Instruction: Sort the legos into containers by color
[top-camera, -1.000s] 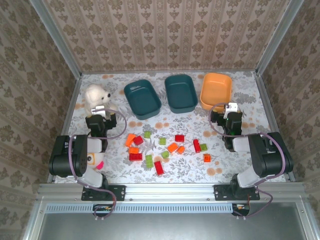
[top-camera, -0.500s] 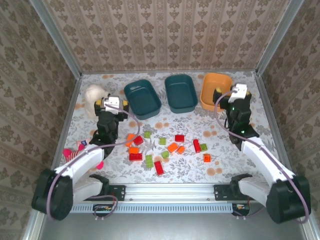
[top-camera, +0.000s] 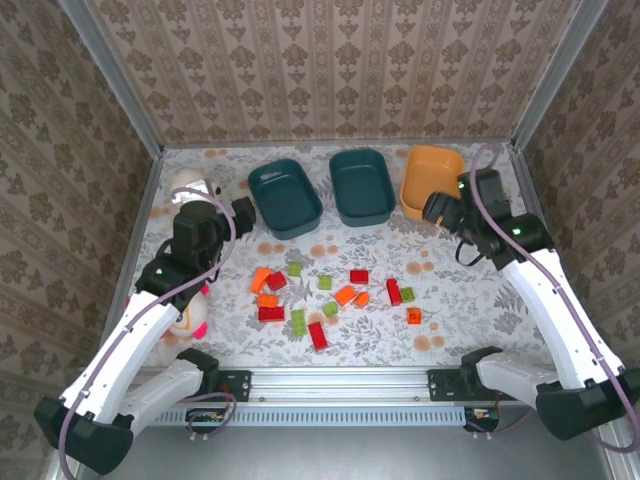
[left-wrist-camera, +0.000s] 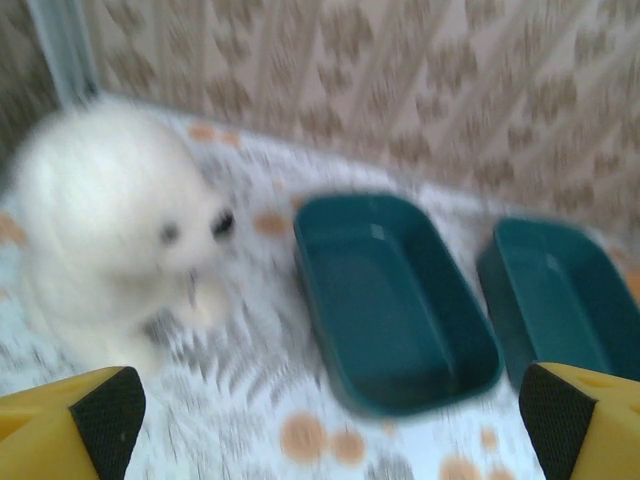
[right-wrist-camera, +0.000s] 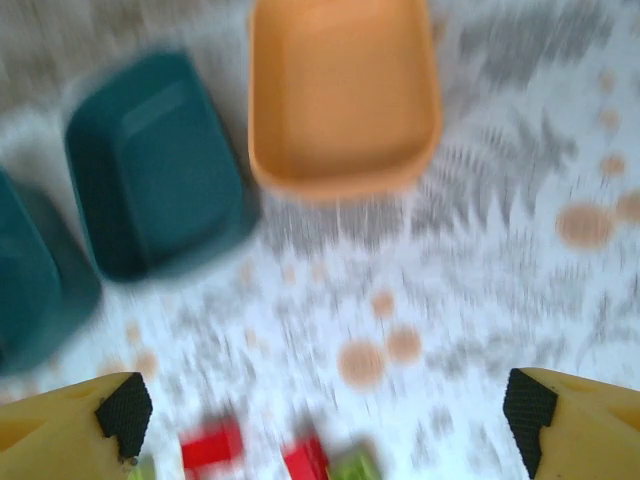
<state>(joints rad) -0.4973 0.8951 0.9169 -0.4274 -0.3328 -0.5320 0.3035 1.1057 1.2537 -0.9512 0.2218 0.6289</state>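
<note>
Hovering spread wide: left pincer (left-wrist-camera: 330, 412), right pincer (right-wrist-camera: 325, 410). Legos (top-camera: 335, 292) scatter across the counter (top-camera: 450, 300); teal bins (top-camera: 285, 198) and orange bin (top-camera: 432, 180) line its far edge. Wrist views smeared; left arm half-hides the white plush (top-camera: 183, 182).

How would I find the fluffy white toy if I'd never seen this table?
Look at the flowery table and go to its far left corner. There, just left of the leftmost teal bin, sits the white plush toy. It is fluffy and all white with dark eyes, while that bin is smooth plastic.
</note>
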